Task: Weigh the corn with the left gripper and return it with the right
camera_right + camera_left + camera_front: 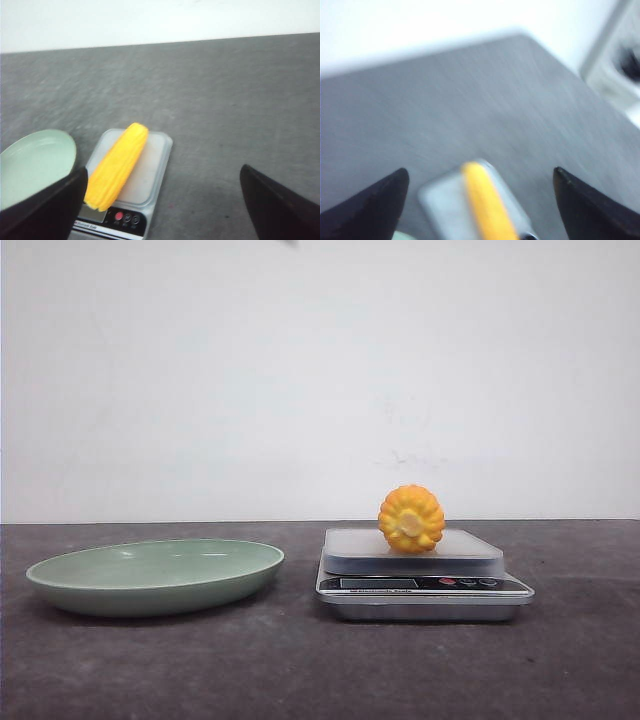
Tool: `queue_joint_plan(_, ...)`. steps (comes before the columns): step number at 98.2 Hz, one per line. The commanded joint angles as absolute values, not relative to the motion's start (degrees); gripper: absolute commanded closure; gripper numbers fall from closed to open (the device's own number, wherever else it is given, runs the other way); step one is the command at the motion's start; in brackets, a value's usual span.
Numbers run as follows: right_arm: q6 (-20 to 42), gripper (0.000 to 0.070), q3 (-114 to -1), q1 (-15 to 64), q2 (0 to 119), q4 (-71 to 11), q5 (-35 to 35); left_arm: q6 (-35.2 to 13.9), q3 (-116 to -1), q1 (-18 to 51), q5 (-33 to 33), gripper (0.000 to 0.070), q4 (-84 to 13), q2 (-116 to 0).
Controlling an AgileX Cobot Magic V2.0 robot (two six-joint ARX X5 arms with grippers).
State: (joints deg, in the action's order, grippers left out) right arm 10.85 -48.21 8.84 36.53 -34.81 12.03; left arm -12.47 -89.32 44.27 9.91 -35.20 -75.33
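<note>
The orange-yellow corn (411,519) lies on the platform of a small digital scale (423,583), its pale cut end facing the camera. It also shows in the right wrist view (116,165) and, blurred, in the left wrist view (487,204). The green plate (155,575) sits left of the scale, empty. My left gripper (479,200) is open and empty, high above the scale. My right gripper (165,200) is open and empty, above the table beside the scale. Neither gripper shows in the front view.
The dark grey table (320,670) ends at a white wall behind. The left wrist view is motion-blurred and shows a pale structure (620,65) past the table's edge.
</note>
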Motion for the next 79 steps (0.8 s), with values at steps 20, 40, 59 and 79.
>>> queue_joint_plan(20,13.5,0.0082,-49.2,15.6,46.5,-29.1,13.5,-9.5,-90.2,43.8,27.4,0.0151,-49.6,-56.0)
queue_joint_plan(40,16.0,0.0080,-49.2,21.6,56.1,-22.5,13.0,-15.9,-90.1,43.8,34.0,0.0151,-63.4,-45.1)
queue_joint_plan(59,16.5,0.0066,-49.2,26.4,65.9,-18.0,8.8,-24.3,-89.1,43.8,37.3,0.0150,-76.8,-35.8)
queue_joint_plan(79,17.3,0.0037,-49.2,27.7,74.5,-11.9,7.4,-30.7,-86.3,43.8,37.3,0.0150,-82.6,-27.1)
